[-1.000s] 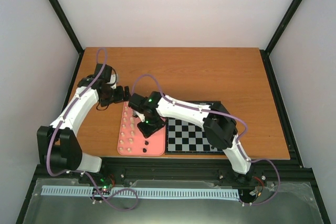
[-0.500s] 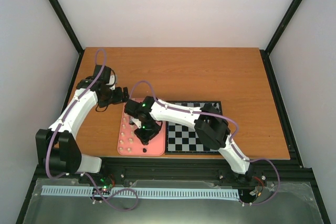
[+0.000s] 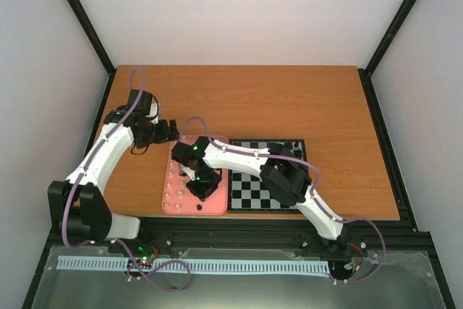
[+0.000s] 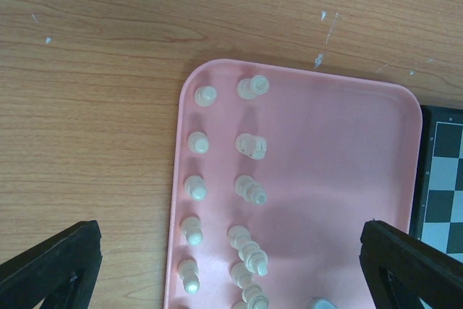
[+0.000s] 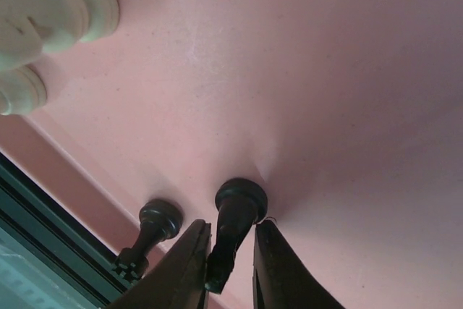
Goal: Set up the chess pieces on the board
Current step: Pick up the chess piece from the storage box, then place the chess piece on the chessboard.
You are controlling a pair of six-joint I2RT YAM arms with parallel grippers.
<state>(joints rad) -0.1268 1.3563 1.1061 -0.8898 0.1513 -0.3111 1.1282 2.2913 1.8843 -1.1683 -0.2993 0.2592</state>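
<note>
Top view: right gripper (image 3: 202,184) low over the pink tray (image 3: 176,150), board (image 3: 249,195) just beside. Left wrist: left gripper (image 4: 228,231) spread wide above cream pieces (image 4: 249,145). Right wrist: closing on a dark piece (image 5: 235,211) low down — could tilt it on lifting, or clip the neighbouring dark piece (image 5: 155,226).

A flat pink tray (image 3: 217,206) with rounded corners lies on a brown wood-grain table (image 3: 289,99), near the table's front edge. Plain white walls (image 3: 246,12) enclose the table, with black frame posts (image 3: 79,16) at the corners. A pale perforated strip (image 3: 239,267) runs below the front edge.
</note>
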